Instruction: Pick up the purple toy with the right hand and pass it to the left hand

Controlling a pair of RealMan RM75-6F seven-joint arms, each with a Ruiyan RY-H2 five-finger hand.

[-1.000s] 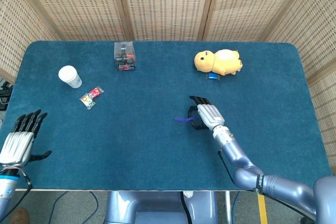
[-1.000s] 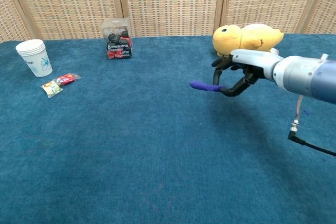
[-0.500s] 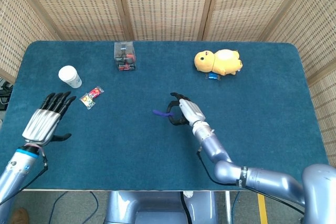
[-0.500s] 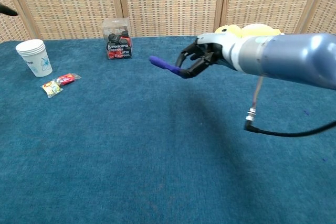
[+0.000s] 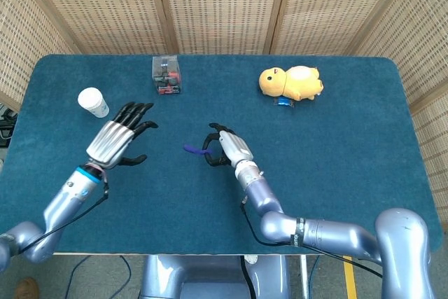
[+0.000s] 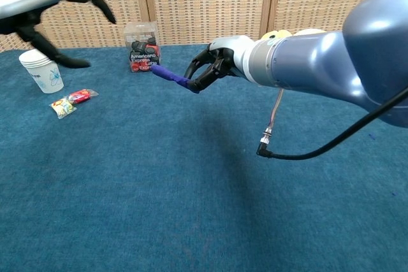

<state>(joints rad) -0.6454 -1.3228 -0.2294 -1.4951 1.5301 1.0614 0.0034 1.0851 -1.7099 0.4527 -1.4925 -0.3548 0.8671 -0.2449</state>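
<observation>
My right hand (image 5: 227,150) pinching the purple toy (image 5: 194,149) above the blue table (image 5: 350,138), my left hand (image 5: 115,140) fingers spread, holding nothing, well apart.

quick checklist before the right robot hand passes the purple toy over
1. Purple toy held by right robot hand: ok.
2. Toy's free end points toward the left robot hand: ok.
3. Left robot hand empty, fingers spread: ok.
4. Hands close enough to transfer: not ok, a gap remains.
5. Path between the hands is bare table: ok.
6. Firmness of the right hand's grip: cannot tell.
</observation>
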